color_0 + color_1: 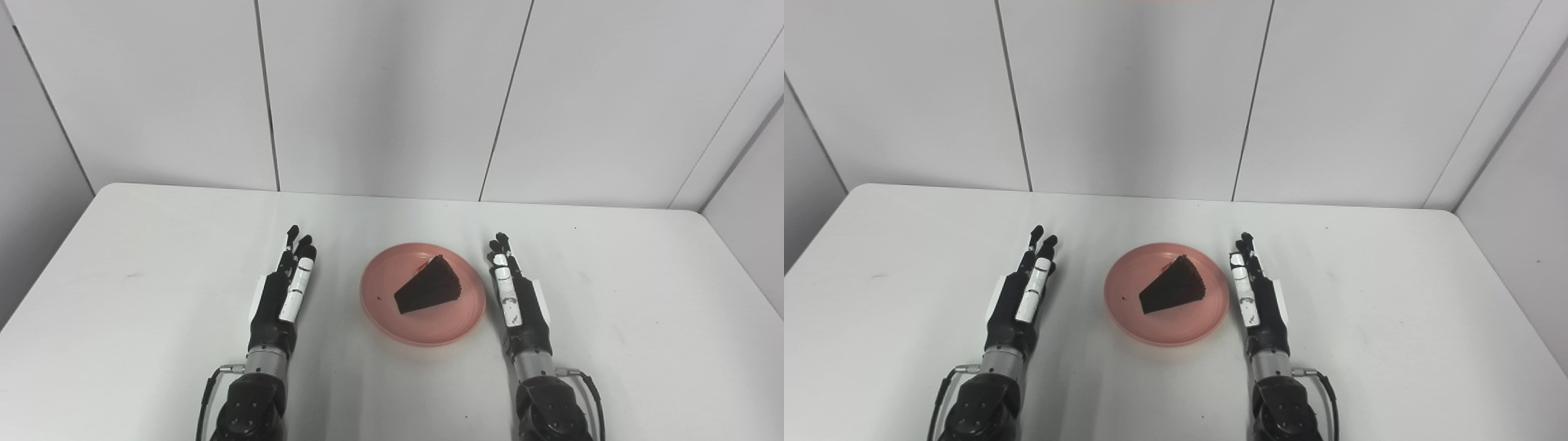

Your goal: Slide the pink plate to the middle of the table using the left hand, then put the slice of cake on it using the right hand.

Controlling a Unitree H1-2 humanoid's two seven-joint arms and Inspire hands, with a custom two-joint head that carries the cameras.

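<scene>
Both hands rest empty, fingers straight: left hand apart from the pink plate, right hand just beside it; slice of cake on the plate, mid-table.

You are looking at a scene with nothing readable in it: no text, label, brand, number or sign is showing on any surface in either eye view.
</scene>
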